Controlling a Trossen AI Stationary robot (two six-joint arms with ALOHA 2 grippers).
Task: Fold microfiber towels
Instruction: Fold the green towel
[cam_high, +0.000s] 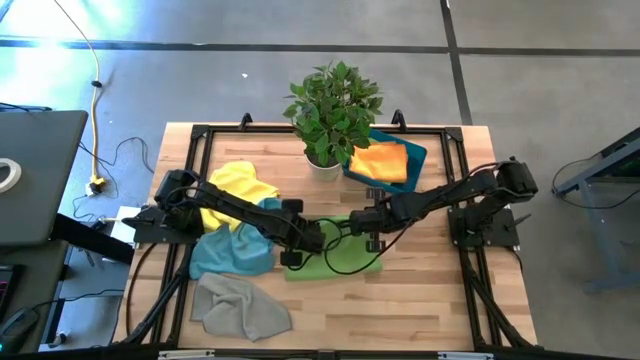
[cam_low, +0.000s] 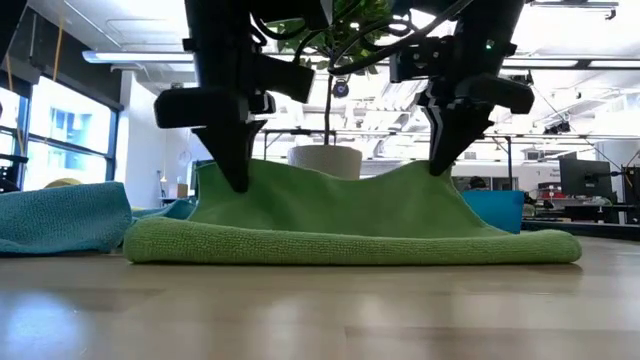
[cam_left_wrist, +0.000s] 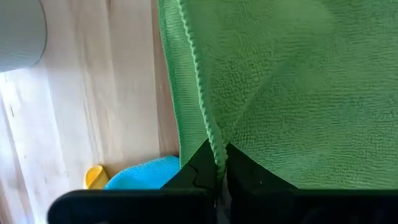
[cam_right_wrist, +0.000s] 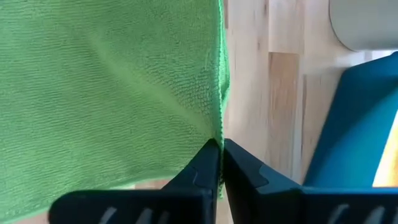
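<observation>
Green towel (cam_low: 350, 225) lies doubled, seemingly; both far corners pinched up, tented.

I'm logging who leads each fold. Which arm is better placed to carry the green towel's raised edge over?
Neither alone, probably. The left claw and right claw each pinch one corner of the green towel, lifted to about the same height, so both should carry it together.

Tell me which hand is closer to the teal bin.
Right. The right hand grips the green towel at its corner on the side toward the teal bin. The left hand grips the towel's opposite corner, near the blue towel, farther from the bin.
</observation>
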